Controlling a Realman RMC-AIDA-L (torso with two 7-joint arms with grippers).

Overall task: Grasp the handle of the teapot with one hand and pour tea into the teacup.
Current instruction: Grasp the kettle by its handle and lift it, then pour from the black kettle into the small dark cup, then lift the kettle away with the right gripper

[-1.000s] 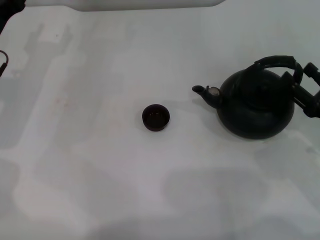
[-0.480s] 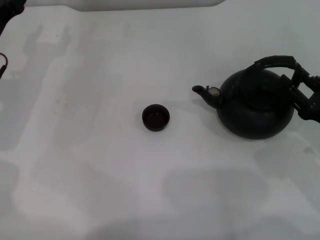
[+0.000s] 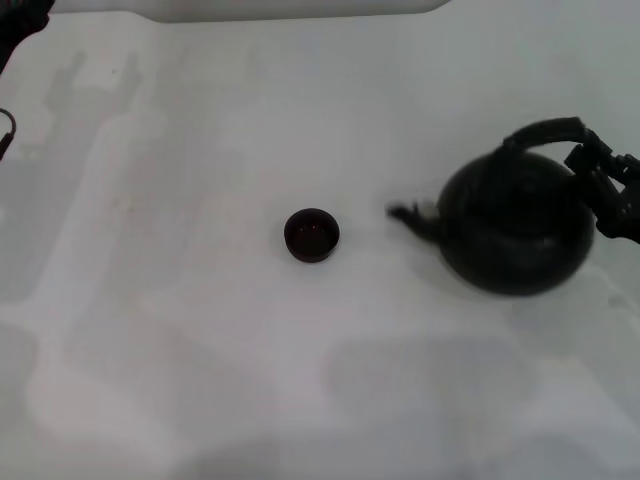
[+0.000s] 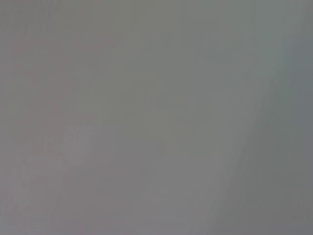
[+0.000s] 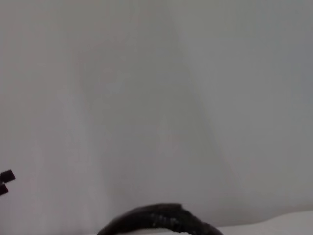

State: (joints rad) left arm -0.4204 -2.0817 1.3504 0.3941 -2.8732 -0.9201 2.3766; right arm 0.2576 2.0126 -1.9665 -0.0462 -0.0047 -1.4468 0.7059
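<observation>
The black teapot (image 3: 515, 238) is at the right of the white table, blurred with motion, its spout (image 3: 408, 214) pointing left toward the teacup (image 3: 311, 235). The small dark teacup stands upright near the table's middle, well apart from the spout. My right gripper (image 3: 598, 168) is at the right edge, closing on the right end of the arched handle (image 3: 543, 130). The handle's arc also shows in the right wrist view (image 5: 156, 219). No tea is visible. My left arm (image 3: 18, 20) is parked at the far upper left corner.
The white table (image 3: 200, 350) has faint grey shadows. A white raised edge (image 3: 300, 8) runs along the back. The left wrist view shows only a plain grey surface (image 4: 156, 117).
The teapot has shifted a little toward me and to the right and its spout has dropped in the picture; it is now blurred with motion. The right gripper has closed in on the handle's end.
</observation>
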